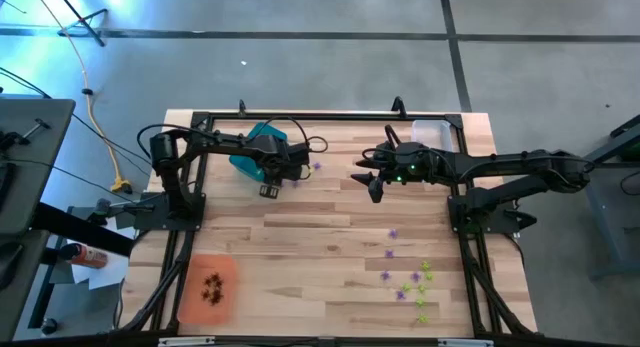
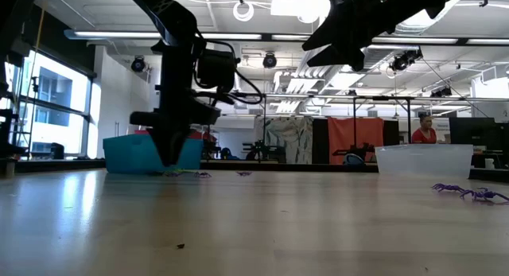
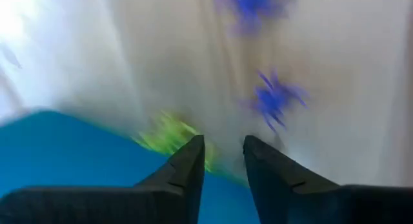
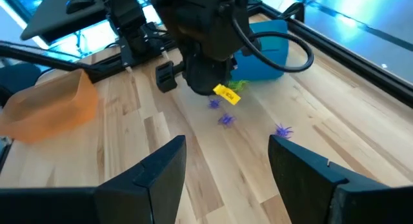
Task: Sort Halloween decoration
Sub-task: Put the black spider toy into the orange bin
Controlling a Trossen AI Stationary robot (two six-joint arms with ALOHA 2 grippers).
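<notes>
Your left gripper (image 1: 283,179) sits low at the far left of the desk (image 1: 330,237), right at the near edge of the teal tray (image 1: 262,147). In its wrist view the fingers (image 3: 187,162) stand a little apart with nothing between them. A lime green trinket (image 3: 169,132) lies just ahead of the fingertips, at the tray's edge; from the right wrist view the same green piece (image 4: 236,86) shows on the desk between the gripper and the tray. A few purple trinkets (image 4: 226,119) lie on the wood just to the right of that gripper – you can see one (image 1: 317,167) from above.

Your right gripper (image 1: 366,177) hangs above the far middle of the desk, well off the surface, its fingers (image 4: 158,169) spread wide and holding nothing. It points left toward the other arm.

The rest of the Halloween decoration is scattered at the near right: purple pieces (image 1: 390,253) with lime green ones (image 1: 424,277) nearer the edge. The dark trinkets (image 1: 213,287) are gathered in the orange tray (image 1: 192,299) at the near left. The clear tray (image 1: 432,133) stands at the far right corner – whether it holds anything you cannot tell.
</notes>
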